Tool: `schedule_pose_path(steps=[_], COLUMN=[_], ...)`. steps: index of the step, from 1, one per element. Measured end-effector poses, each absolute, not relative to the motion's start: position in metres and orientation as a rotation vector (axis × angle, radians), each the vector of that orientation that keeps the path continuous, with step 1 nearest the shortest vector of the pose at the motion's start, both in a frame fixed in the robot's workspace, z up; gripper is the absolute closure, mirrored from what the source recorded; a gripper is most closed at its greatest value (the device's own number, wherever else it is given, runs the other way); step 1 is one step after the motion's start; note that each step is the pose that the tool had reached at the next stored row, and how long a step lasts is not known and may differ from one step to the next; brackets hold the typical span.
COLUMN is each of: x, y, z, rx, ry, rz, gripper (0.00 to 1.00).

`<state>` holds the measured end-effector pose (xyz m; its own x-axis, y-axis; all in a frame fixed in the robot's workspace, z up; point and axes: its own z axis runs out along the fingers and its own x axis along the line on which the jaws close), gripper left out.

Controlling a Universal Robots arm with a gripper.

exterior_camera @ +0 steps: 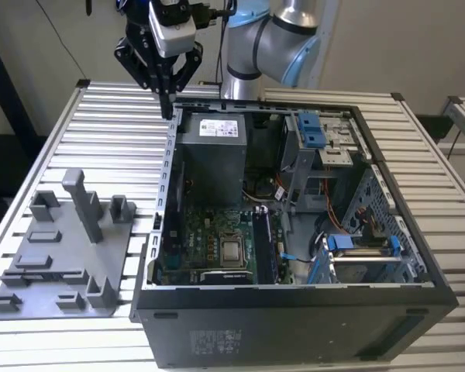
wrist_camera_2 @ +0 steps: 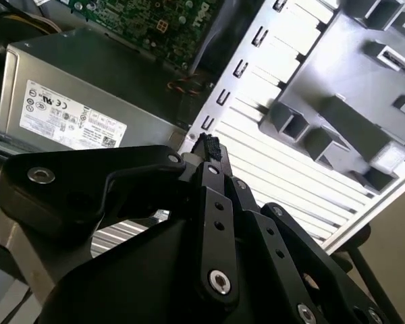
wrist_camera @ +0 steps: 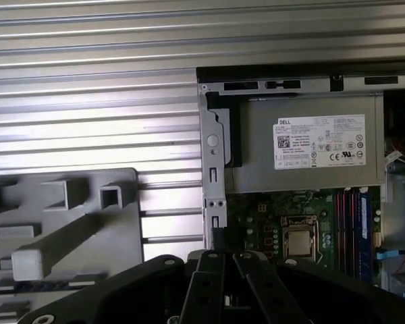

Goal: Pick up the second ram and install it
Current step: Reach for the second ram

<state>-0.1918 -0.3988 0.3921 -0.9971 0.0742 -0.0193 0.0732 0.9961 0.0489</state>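
Note:
My gripper [exterior_camera: 168, 105] hangs over the back corner of the open computer case [exterior_camera: 294, 310], on the exterior view's left, above the case rim. Its fingers [wrist_camera_2: 209, 145] are pressed together and shut, with nothing between them. A long dark-blue ram strip [wrist_camera: 362, 226] stands upright in the motherboard slots beside the processor [wrist_camera: 300, 243]. The exterior view shows it as a dark strip [exterior_camera: 265, 242] to the right of the processor. The gripper is well away from it and touches nothing.
A grey plastic tray [exterior_camera: 31, 291] with upright posts lies on the slatted table at the exterior view's left. Inside the case are the grey power supply [exterior_camera: 213, 155] and bright blue drive brackets [exterior_camera: 310, 128]. The arm's base [exterior_camera: 244, 70] stands behind the case.

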Motion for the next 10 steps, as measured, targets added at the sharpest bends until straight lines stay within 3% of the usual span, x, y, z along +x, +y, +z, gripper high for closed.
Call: schedule_pose_path(steps=[10], x=[-0.212], y=[-0.399], z=[0.392], rx=[0.117], ry=[3.117], rz=[0.075], gripper=[0.89])
